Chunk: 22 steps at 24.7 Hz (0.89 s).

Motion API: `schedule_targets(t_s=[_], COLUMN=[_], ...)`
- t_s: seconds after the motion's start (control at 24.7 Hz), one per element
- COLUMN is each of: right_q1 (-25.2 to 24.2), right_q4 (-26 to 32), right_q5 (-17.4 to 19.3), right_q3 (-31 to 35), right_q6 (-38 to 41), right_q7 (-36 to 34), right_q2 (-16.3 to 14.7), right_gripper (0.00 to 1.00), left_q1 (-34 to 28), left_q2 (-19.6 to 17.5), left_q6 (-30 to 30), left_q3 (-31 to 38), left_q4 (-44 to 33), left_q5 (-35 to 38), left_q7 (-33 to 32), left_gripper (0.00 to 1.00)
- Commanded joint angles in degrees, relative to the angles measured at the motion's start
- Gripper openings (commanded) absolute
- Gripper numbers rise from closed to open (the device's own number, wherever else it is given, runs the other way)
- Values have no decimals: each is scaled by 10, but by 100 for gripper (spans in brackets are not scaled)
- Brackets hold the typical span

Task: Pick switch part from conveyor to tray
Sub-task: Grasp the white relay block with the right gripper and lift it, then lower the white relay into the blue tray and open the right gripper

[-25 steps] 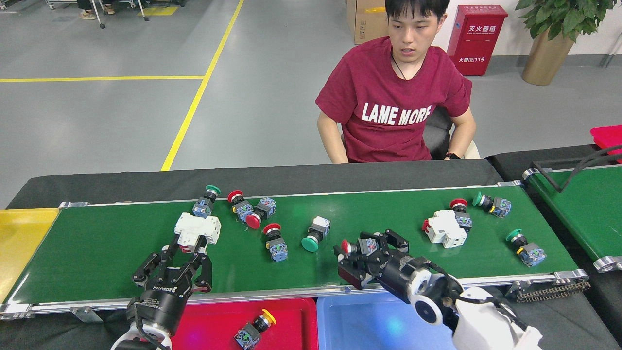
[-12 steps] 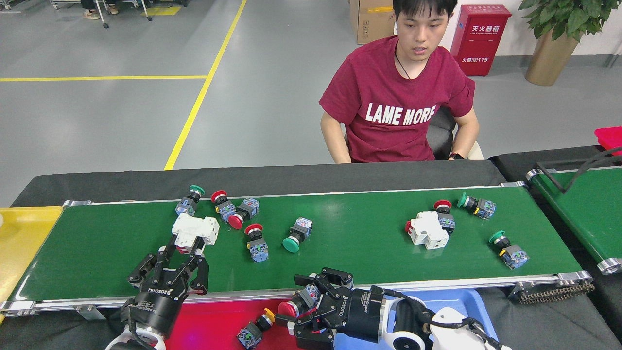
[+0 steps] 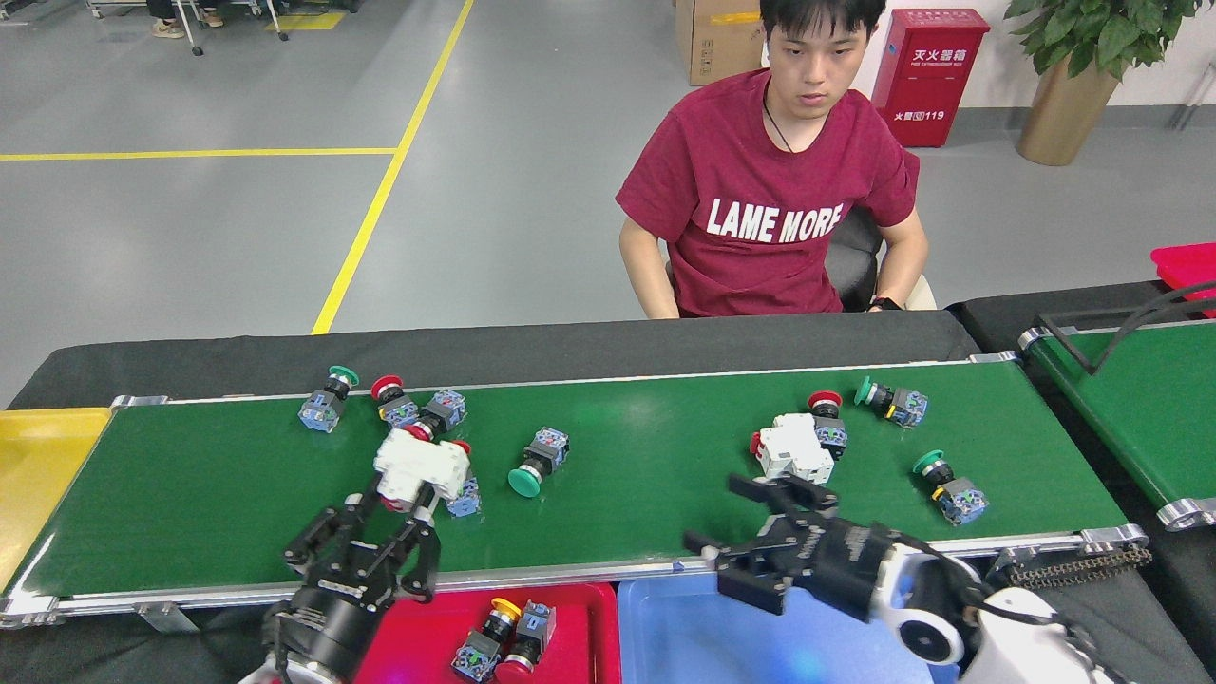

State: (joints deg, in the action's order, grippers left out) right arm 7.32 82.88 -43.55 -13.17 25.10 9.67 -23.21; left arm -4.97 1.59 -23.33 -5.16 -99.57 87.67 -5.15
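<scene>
The conveyor (image 3: pixel 655 503) carries several push-button switch parts with red or green caps, such as a green-capped one (image 3: pixel 537 461), and a white block part (image 3: pixel 793 451) at the right. My left gripper (image 3: pixel 404 499) reaches over the front rail and is shut on another white switch part (image 3: pixel 423 464) just above the belt. Over the front rail at centre right, my right gripper (image 3: pixel 727 532) stands open with nothing in it. Below the rail, the red tray (image 3: pixel 418 636) holds a yellow-capped switch (image 3: pixel 483 638) and a red-capped switch (image 3: pixel 524 644).
A blue tray (image 3: pixel 684 646) sits right of the red one, under my right arm. A yellow tray (image 3: pixel 43 465) lies at the belt's left end. A person in a red shirt (image 3: pixel 769 209) sits behind the belt. A second green belt (image 3: pixel 1149 399) is at far right.
My right gripper carried a red-capped switch from the belt to the red tray, let go, and came back open. The left gripper shifted right with the white part. Loose parts drifted left.
</scene>
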Motion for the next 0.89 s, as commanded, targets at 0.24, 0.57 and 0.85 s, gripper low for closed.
schedule_targets(t_s=[0.24, 0.57, 0.85], right_q1=[-85, -92, -97], right_q4=[6, 6, 11], right_q5=[-64, -68, -68], right_q3=[150, 90, 82], right_q6=[-201, -285, -277], right_q7=[-190, -226, -222], right_q2=[-12, -27, -26], right_gripper=[92, 96, 96], left_q1=[-22, -34, -77], left_q2=[10, 22, 22], left_q6=[16, 68, 136], left_q3=[-238, -264, -103], left_q4=[-20, -14, -21], left_q5=[43, 75, 74], left_q7=[0, -8, 30], left_gripper=[3, 100, 100])
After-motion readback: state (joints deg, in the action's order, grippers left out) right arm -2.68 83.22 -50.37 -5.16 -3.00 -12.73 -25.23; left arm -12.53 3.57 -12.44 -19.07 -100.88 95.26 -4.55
